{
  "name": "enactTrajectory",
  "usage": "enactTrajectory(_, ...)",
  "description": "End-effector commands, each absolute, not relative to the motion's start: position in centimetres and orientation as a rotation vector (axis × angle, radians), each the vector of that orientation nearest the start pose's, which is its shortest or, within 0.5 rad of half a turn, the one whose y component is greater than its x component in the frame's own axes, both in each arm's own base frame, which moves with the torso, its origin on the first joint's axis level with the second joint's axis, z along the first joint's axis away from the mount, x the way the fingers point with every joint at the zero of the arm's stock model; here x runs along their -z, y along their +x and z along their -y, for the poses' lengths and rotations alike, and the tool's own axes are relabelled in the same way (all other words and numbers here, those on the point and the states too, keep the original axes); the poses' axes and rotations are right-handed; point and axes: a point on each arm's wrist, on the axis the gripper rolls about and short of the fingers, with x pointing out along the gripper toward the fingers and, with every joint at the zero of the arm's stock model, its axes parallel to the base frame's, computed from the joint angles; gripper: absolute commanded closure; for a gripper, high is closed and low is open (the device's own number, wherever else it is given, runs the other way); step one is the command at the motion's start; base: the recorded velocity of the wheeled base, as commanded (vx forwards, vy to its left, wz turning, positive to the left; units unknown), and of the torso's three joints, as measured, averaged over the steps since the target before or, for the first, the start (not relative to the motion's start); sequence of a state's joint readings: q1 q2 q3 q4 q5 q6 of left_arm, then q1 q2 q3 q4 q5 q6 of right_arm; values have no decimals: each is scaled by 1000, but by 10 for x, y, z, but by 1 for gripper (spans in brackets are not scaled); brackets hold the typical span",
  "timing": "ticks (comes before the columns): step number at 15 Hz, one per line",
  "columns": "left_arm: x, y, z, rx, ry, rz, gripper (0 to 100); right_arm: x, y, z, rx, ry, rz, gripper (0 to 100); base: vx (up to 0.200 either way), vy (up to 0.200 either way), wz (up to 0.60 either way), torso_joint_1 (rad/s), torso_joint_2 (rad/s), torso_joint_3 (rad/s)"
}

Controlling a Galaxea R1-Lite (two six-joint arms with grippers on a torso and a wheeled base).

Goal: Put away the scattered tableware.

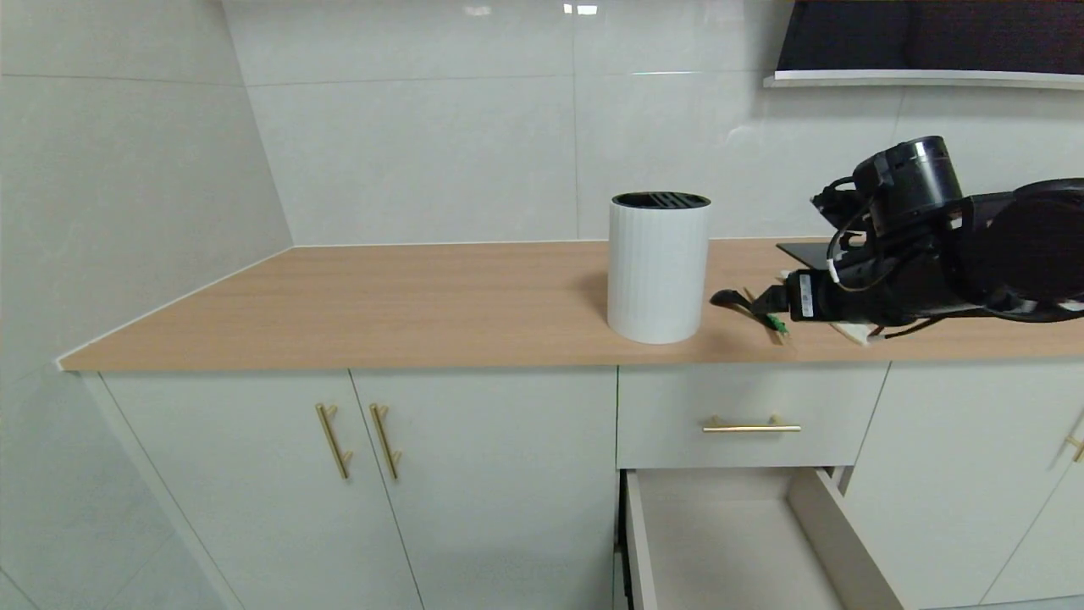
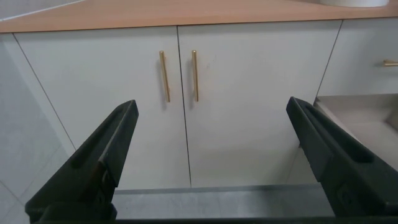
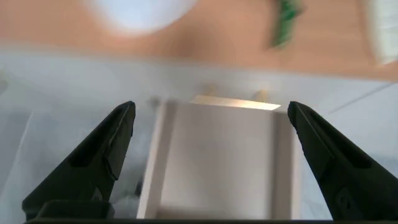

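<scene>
Left gripper: spread wide with nothing between the fingers; held low, facing the cabinet doors, well apart from the tableware.
Holder: white ribbed cylinder with a slotted dark top, upright on the counter, left of the loose pieces.
Tableware: dark-headed utensil and green-tipped piece flat on the counter just right of the holder; one item or two, cannot tell. Pale piece partly hidden behind the right arm.
Long axis: slanted, from back-left near the holder to front-right near the counter's front edge.
Right gripper: spread wide and empty, aimed at the open drawer, with the counter edge and the green-tipped piece close by.
Nearer arm: the right, by a wide margin; judged the one to make the pick, turning the fingers across that slant.
Surface: smooth wood-look counter, pieces lying flat on it, so probably a low pinch needed.
Room: tiled corner at left, closed drawer with a gold handle below the pieces, open drawer beneath it, dark hood at upper right.
</scene>
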State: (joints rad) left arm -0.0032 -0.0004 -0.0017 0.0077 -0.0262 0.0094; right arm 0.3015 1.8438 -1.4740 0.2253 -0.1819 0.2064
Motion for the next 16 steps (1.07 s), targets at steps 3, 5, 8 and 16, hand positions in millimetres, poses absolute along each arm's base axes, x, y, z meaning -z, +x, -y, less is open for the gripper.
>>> enactTrajectory(3,-75,-23,1,29,9,-6,0,-204,385,-90,54,56,-572,0,0,0,0,0,0,0)
enactTrajectory(5,-75,-23,1,29,9,-6,0,-192,399,-88,68,58,-591,0,0,0,0,0,0,0)
enactTrajectory(8,-75,-23,1,29,9,-6,0,-178,412,-87,90,55,-608,0,0,0,0,0,0,0)
enactTrajectory(16,-75,-23,1,29,9,-6,0,-163,430,-79,126,68,-619,0,0,0,0,0,0,0)
